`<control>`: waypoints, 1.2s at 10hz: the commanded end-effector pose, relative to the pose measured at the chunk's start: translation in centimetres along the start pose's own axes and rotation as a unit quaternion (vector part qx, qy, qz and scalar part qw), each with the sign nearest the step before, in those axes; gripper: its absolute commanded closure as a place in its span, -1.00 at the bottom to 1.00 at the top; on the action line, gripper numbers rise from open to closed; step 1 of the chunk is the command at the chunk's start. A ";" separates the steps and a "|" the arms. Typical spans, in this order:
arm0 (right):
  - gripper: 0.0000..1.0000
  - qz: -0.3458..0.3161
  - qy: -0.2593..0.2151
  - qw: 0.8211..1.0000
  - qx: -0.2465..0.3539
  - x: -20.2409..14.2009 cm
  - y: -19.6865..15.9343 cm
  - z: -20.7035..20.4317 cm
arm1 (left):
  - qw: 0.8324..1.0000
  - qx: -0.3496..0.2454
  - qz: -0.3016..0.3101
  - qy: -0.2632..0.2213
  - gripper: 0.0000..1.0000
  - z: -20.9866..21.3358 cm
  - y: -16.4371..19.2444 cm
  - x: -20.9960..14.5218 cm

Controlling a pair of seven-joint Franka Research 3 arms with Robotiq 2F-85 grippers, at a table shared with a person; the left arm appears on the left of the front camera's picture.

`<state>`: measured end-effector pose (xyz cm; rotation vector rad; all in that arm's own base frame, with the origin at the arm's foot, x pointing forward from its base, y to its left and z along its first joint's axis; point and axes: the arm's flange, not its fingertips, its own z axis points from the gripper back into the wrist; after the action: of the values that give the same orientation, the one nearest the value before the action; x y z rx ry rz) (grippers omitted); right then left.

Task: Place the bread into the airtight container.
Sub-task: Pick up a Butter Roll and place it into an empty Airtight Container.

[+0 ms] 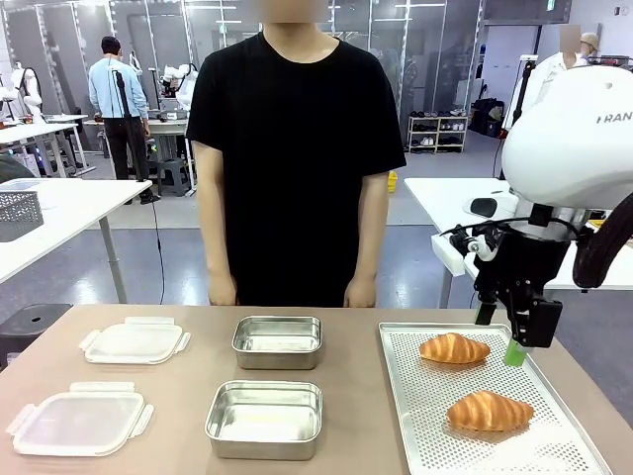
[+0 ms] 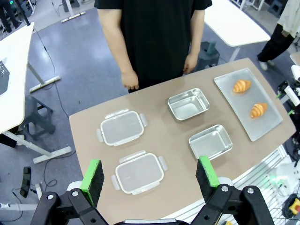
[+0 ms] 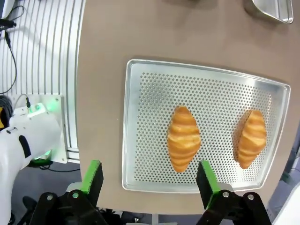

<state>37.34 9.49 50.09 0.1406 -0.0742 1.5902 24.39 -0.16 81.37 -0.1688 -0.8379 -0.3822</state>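
While left tool [image 2: 149, 172] and right tool [image 3: 148, 174] stand open, the brown table [image 1: 352, 398] (white benches [image 1: 71, 204] behind) bears a perforated tray [image 1: 423, 388].

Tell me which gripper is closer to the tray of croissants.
Right. The right gripper hovers above the tray; the left gripper hangs high up past the lids, well away from it.

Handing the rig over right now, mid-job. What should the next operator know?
Left gripper: open, empty, high above the table.
Right gripper: open, empty, over the tray beside the far croissant.
Near croissant also on the tray. Far container and near container empty; far lid and near lid off, to their left.
Done: nothing. Left: grasp a croissant, place it in a container.
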 end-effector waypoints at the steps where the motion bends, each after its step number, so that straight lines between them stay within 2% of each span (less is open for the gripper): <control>1: -1.00 0.005 -0.006 1.000 0.000 0.2 0.0 0.4 | 1.000 0.003 -0.004 0.000 -1.00 0.2 0.0 0.1; 3: -1.00 0.001 0.000 1.000 -0.002 0.1 0.0 0.2 | 1.000 0.003 -0.004 0.000 -1.00 0.2 0.0 0.1; 4: -1.00 0.008 -0.014 1.000 0.007 -0.4 -1.0 -1.4 | 1.000 0.003 -0.004 0.000 -1.00 0.2 0.0 0.1; 7: -1.00 -0.022 0.021 1.000 0.004 -3.0 -1.6 -6.1 | 1.000 0.003 -0.004 0.000 -1.00 0.2 0.0 0.1; 9: -1.00 -0.027 0.001 1.000 0.002 -4.6 -1.8 -8.3 | 1.000 0.003 -0.004 0.000 -1.00 0.2 0.0 0.1; 12: -1.00 -0.019 0.002 1.000 -0.022 -6.1 -3.2 -11.5 | 1.000 0.003 -0.004 0.000 -1.00 0.2 0.0 0.1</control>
<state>39.46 5.54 38.82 0.1184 -0.0574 1.5250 24.38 -0.16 81.38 -0.1687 -0.8380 -0.3821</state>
